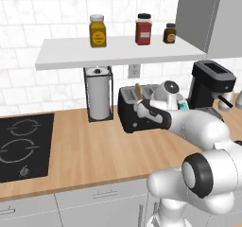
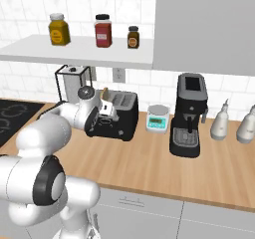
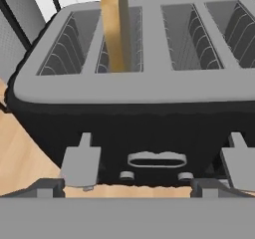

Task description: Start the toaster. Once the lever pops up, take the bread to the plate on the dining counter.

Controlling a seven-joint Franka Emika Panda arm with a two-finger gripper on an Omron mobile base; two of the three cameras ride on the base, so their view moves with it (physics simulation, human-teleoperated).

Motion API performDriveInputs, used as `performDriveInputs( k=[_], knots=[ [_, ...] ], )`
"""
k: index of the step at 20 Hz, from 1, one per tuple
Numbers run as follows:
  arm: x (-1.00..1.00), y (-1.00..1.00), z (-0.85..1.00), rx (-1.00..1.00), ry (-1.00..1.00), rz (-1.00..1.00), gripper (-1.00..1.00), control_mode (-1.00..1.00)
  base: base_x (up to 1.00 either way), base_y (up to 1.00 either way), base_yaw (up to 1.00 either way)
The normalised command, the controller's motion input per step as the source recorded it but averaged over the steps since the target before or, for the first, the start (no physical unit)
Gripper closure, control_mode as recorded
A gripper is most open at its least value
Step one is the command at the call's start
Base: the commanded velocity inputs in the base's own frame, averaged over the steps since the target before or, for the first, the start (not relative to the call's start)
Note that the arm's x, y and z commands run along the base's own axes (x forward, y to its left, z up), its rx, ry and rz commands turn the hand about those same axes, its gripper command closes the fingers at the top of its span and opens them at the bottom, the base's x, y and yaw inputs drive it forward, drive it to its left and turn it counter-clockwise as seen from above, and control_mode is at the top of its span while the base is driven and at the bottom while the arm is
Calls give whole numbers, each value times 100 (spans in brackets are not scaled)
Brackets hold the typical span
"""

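1 spread claw (image 3: pixel 128 185) low before toaster (image 3: pixel 139 108) front, bread (image 3: pixel 117 29) upright in slot.

Even, bright, flat rendered light across all views; no glare or hot spots. No shadow under the shelf (image 1: pixel 113 56) on the white tiles. Base views slightly soft and pixelated, edges jagged. Hand view sharp enough on the toaster (image 3: pixel 139 83) slots; its black front reads dim, detail low.

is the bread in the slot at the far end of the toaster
No, the bread stands in the second of four slots from the left of the toaster, in the hand view.
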Motion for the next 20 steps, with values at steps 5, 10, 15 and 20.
performDriveInputs(
  k=[5,10,15,20],
  knots=[
    [0,0,-14,0,0,0,-100,-100,0,0,0],
    [5,0,-1,0,0,0,-100,-100,0,0,0],
    [17,0,0,0,0,0,-100,-100,0,0,0],
    [6,0,-10,0,0,0,-100,-100,0,0,0]
  ],
)
